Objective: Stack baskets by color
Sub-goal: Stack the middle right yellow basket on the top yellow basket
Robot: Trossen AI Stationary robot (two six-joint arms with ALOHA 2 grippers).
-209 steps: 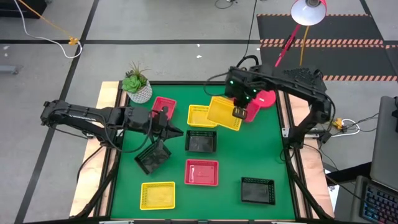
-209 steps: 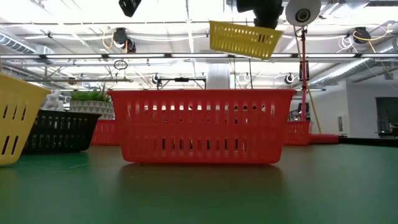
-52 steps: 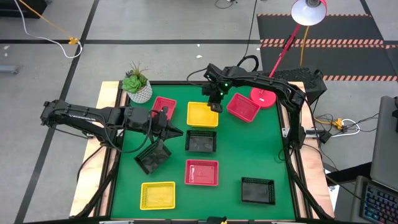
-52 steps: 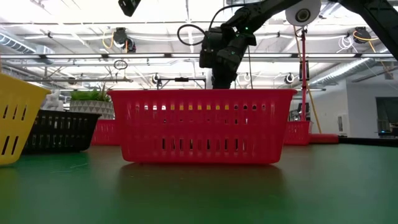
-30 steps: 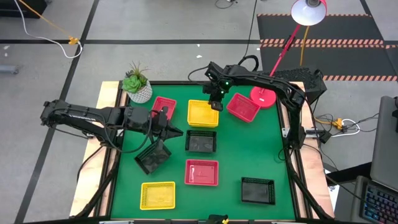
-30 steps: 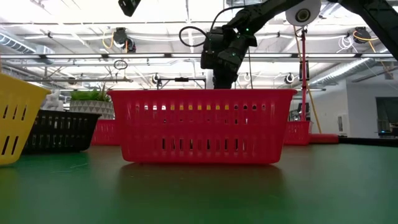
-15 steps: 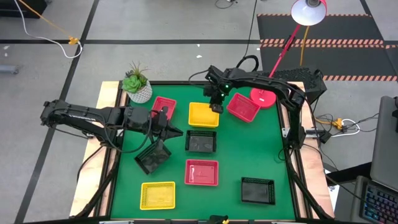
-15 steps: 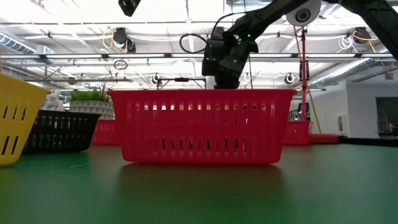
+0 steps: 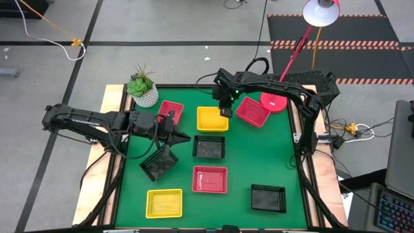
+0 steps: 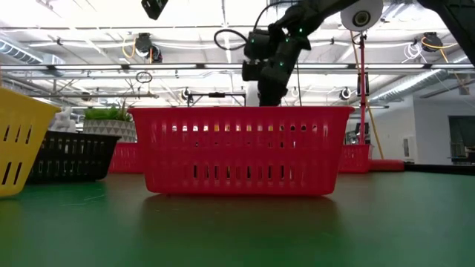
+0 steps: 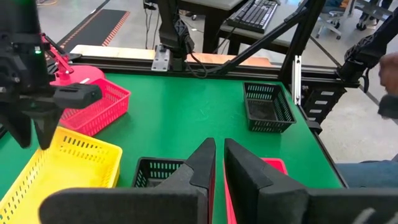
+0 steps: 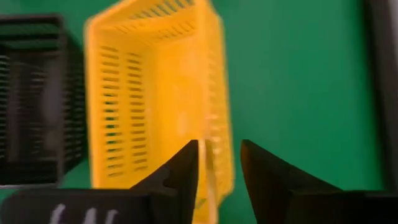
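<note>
Red, yellow and black baskets (image 9: 212, 119) lie scattered, upright, on the green table.

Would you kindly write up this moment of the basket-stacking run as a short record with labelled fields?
right gripper: open, jaws astride the rim of the yellow stack
left gripper: hovers beside the tilted black basket, holds nothing visible
loose yellow basket: near edge, left
red baskets: one by the plant pot, one by the lamp base, one mid-table
other black baskets: centre, near right
</note>
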